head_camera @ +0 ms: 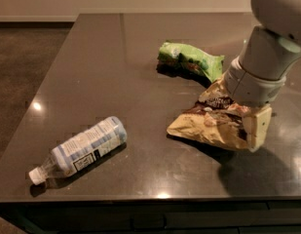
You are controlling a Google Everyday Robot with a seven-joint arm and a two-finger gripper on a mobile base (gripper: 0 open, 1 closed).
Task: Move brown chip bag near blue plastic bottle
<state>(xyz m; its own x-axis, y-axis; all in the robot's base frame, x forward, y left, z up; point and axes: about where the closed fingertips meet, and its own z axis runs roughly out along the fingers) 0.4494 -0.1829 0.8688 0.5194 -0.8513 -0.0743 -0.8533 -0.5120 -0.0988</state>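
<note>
The brown chip bag (208, 123) lies crinkled on the dark table, right of centre, with its tan side towards the front. My gripper (243, 125) is down at the bag's right end, and its grey wrist covers the bag's upper right part. The blue plastic bottle (82, 147) lies on its side near the table's front left edge. Its white cap (35, 175) points to the front left. The bag and the bottle are well apart.
A green snack bag (189, 58) lies just behind the brown bag, towards the back. The table's front edge (150, 199) runs close below the bottle and the bag. The floor (23, 57) drops away on the left.
</note>
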